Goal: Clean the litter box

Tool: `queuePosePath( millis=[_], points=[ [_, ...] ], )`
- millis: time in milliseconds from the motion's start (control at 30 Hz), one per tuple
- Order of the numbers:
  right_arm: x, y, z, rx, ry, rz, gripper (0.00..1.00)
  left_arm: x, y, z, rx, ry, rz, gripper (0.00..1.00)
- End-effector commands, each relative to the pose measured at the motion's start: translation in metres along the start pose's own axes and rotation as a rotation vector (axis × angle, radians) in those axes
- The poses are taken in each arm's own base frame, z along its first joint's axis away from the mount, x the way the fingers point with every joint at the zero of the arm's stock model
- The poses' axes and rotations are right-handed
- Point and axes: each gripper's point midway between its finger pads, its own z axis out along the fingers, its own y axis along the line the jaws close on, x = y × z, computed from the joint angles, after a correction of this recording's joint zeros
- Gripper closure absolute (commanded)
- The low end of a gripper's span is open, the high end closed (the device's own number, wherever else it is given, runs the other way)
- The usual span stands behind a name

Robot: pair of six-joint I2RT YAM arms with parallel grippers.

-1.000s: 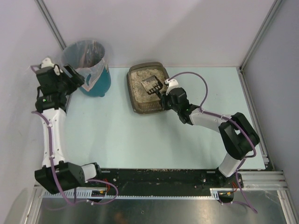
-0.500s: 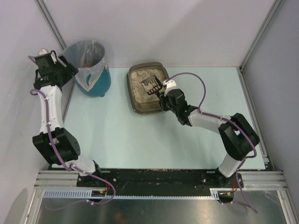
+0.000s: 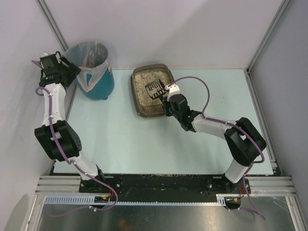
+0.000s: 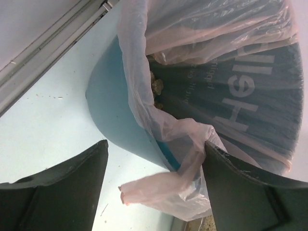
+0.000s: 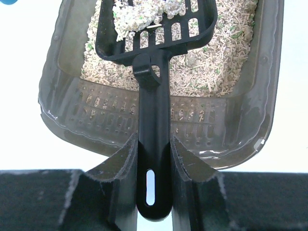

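Clamping the black slotted plastic scoop (image 5: 154, 120) (clumps on it) over the shallow grey-brown plastic litter box (image 5: 96, 130) at the table's (image 3: 144, 144) back, the right gripper (image 5: 154, 154) grips tight, while the left gripper (image 4: 155, 149) gapes wide, empty, by the round teal bin (image 4: 110, 110).

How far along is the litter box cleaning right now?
Done: what look like clumps already lie in the lined bin. In hand: the right fingers grip the scoop, loaded with a clump above the litter box; the left fingers stand open beside the bin's liner. Left: tipping that load into the bin, then any further scooping.
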Motion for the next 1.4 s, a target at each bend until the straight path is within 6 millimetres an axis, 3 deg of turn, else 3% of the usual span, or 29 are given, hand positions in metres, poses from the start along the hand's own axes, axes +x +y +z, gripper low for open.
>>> queuePosePath(
  millis=[0,100,267,433,700,733,800,867,900,967,1067,1233,1367],
  points=[
    [-0.028,0.003,-0.007,0.021,-0.073,-0.002,1.0,-0.025,-0.02,-0.007,0.078,-0.081,-0.081,0.23],
    [-0.024,-0.005,-0.009,0.06,-0.056,-0.028,1.0,-0.025,-0.023,-0.016,0.096,-0.105,-0.095,0.32],
    [-0.017,-0.005,-0.007,0.065,-0.035,0.005,1.0,-0.028,-0.025,-0.039,0.122,-0.156,-0.107,0.37],
    [-0.017,0.002,-0.003,0.038,-0.047,0.004,1.0,-0.006,-0.018,-0.01,0.131,-0.058,-0.105,0.43],
    [-0.017,-0.002,-0.006,0.055,-0.044,0.008,1.0,-0.01,-0.022,0.012,0.143,-0.035,-0.093,0.44],
    [-0.018,-0.001,-0.005,0.047,-0.043,0.001,1.0,-0.007,-0.023,0.015,0.154,-0.017,-0.089,0.46],
    [-0.019,0.019,-0.006,-0.012,-0.064,-0.133,1.0,-0.004,-0.026,0.017,0.166,-0.006,-0.083,0.55],
    [-0.018,0.02,-0.006,0.025,-0.074,-0.136,1.0,-0.004,-0.025,0.015,0.165,-0.006,-0.087,0.63],
    [-0.017,0.006,-0.004,0.057,-0.059,-0.09,1.0,-0.004,-0.025,0.013,0.165,-0.008,-0.086,0.67],
    [-0.014,-0.002,-0.001,0.031,-0.029,0.056,1.0,-0.006,-0.026,0.008,0.164,-0.02,-0.085,0.77],
    [-0.022,0.003,-0.002,0.019,-0.065,-0.027,1.0,-0.007,-0.027,0.002,0.168,-0.027,-0.089,0.85],
    [-0.025,-0.013,0.0,0.017,-0.049,0.126,1.0,-0.008,-0.036,-0.004,0.202,-0.013,-0.115,0.91],
    [-0.027,-0.009,0.0,0.012,-0.062,0.103,1.0,-0.014,-0.043,-0.012,0.222,-0.022,-0.14,0.98]
  ],
)
